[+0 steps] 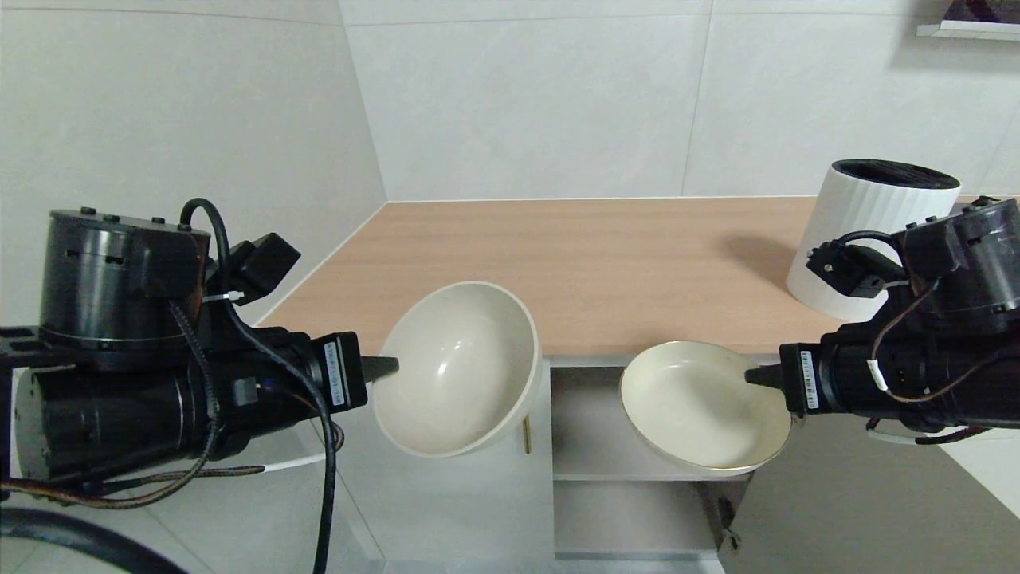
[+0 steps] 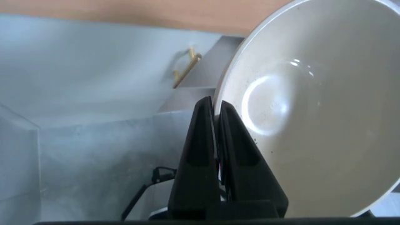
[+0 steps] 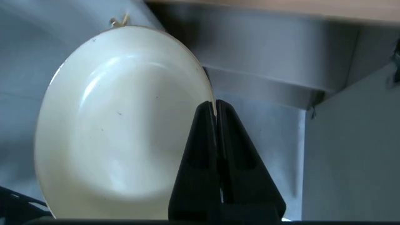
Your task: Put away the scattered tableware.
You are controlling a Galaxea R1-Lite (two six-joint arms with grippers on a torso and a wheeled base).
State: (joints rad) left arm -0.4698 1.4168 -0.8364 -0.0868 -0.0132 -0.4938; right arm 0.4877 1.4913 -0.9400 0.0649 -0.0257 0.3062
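Observation:
A cream bowl [image 1: 458, 371] hangs tilted in the air at the counter's front edge, with my left gripper [image 1: 384, 367] shut on its rim. The same bowl [image 2: 312, 106] shows its inside in the left wrist view, the rim pinched by my left gripper [image 2: 216, 109]. To the right, a cream shallow plate [image 1: 697, 406] is held tilted in front of the open cabinet, my right gripper [image 1: 757, 376] shut on its edge. The plate [image 3: 119, 119] also appears in the right wrist view, clamped by my right gripper [image 3: 214, 111].
A wooden countertop [image 1: 590, 263] runs toward tiled walls. A white ribbed cylinder [image 1: 865, 235] stands on it at the right. Below the front edge is an open cabinet with shelves [image 1: 606, 470]; a closed door with a brass handle [image 1: 526, 434] is to its left.

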